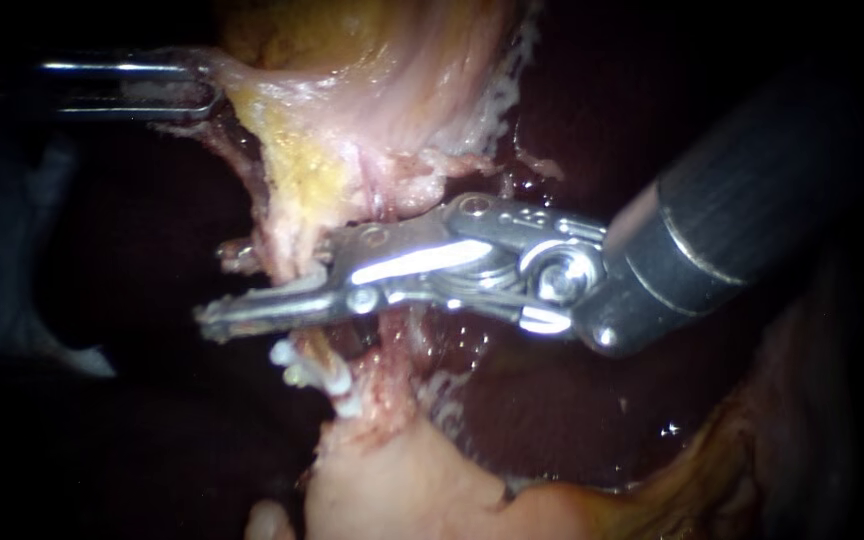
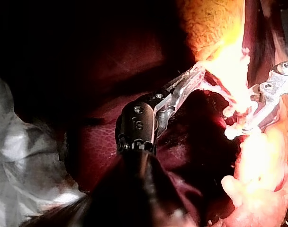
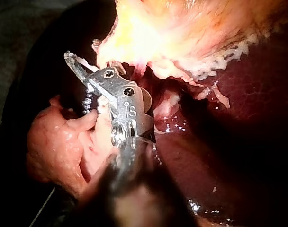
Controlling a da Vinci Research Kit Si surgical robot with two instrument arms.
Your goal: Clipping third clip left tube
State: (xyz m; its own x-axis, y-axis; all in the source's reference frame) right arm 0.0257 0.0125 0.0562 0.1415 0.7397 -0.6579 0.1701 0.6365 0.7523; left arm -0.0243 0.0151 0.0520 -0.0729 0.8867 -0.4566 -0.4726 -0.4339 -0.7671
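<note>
The left tube (image 1: 287,235) runs down from the yellow-pink gallbladder (image 1: 372,70) as a pale strand. My right instrument (image 1: 217,288) reaches across it from the right. Its jaws stand open astride the tube, one in front and one partly hidden behind the tissue. Just below them, white clips (image 1: 312,375) sit on the tube. My left instrument (image 1: 197,92) comes in at the upper left, its jaws shut on a fold of the gallbladder's edge and holding it taut. The left wrist view shows that grip (image 2: 191,78); the right wrist view shows the open jaws (image 3: 80,80).
Dark red liver (image 1: 552,420) lies behind and below the right instrument's shaft. A pale pink lump of tissue (image 1: 402,490) sits under the clips. White gauze-like material (image 2: 21,156) shows beside the left shaft.
</note>
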